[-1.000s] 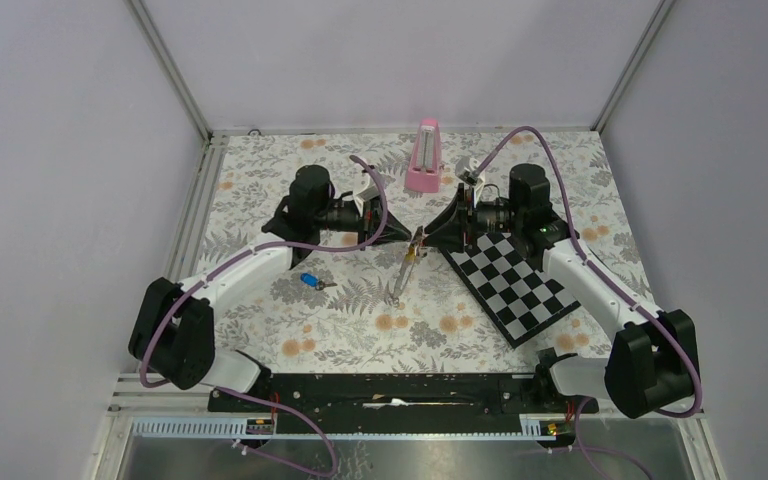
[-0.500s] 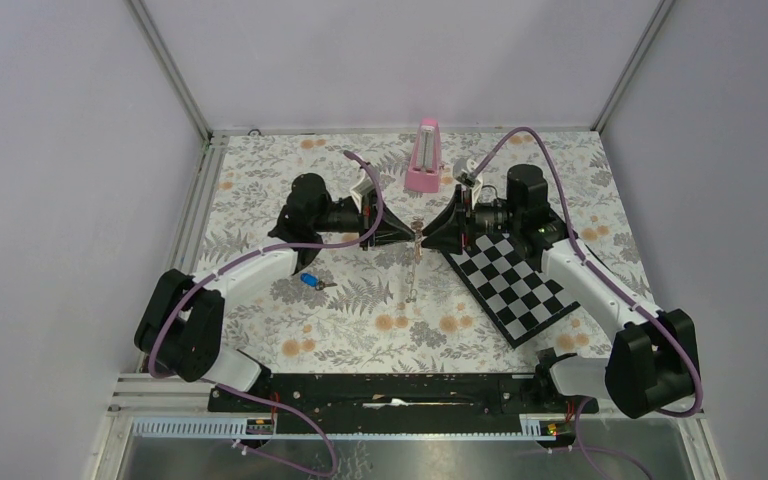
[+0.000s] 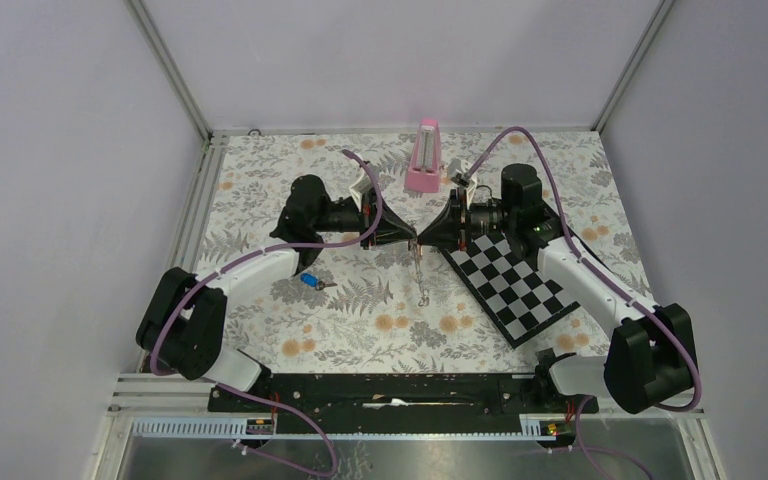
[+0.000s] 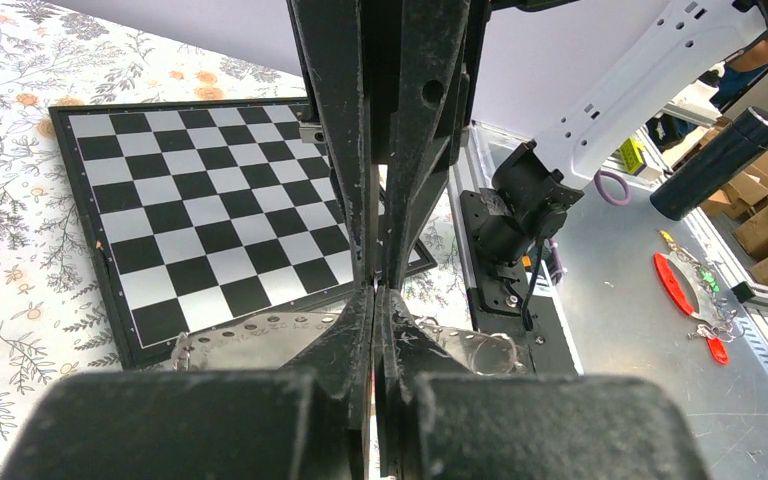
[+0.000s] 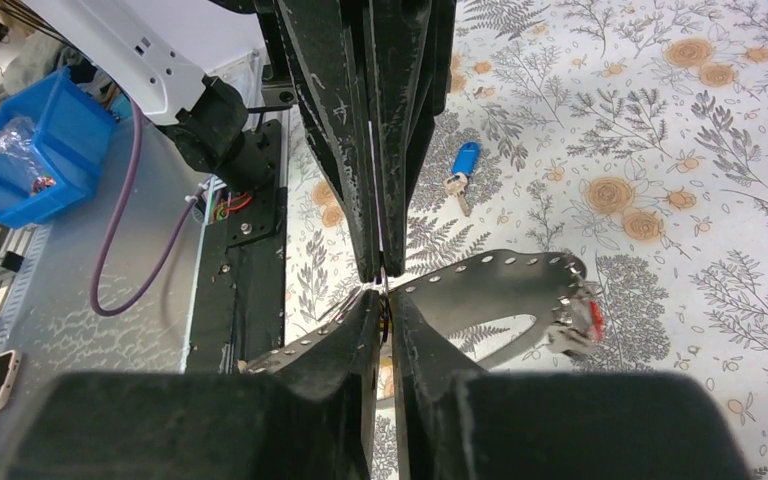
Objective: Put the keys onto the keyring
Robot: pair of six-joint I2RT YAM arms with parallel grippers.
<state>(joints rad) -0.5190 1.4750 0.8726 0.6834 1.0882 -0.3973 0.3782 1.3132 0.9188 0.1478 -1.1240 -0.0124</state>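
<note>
The keyring's grey strap (image 3: 420,275) hangs above the middle of the table, between my two grippers, which meet tip to tip. My left gripper (image 3: 410,237) is shut on its top end; the riveted strap (image 4: 240,335) shows just below its fingers. My right gripper (image 3: 423,238) faces it, its jaws nearly together on a thin metal ring (image 5: 384,300). The strap (image 5: 500,275) loops off to the right and ends at a small red piece (image 5: 596,318). A key with a blue head (image 3: 309,280) lies flat on the cloth to the left, away from both grippers, and the blue key (image 5: 465,160) also shows in the right wrist view.
A black-and-white checkerboard (image 3: 515,280) lies under the right arm. A pink metronome-like block (image 3: 425,155) stands at the back centre. The flowered cloth (image 3: 360,320) covers the table, with metal rails along its left and near edges.
The two grippers are still tip to tip. The right gripper's jaws have narrowed onto the ring. The hanging strap has swung from slanting left to hanging nearly straight down.
</note>
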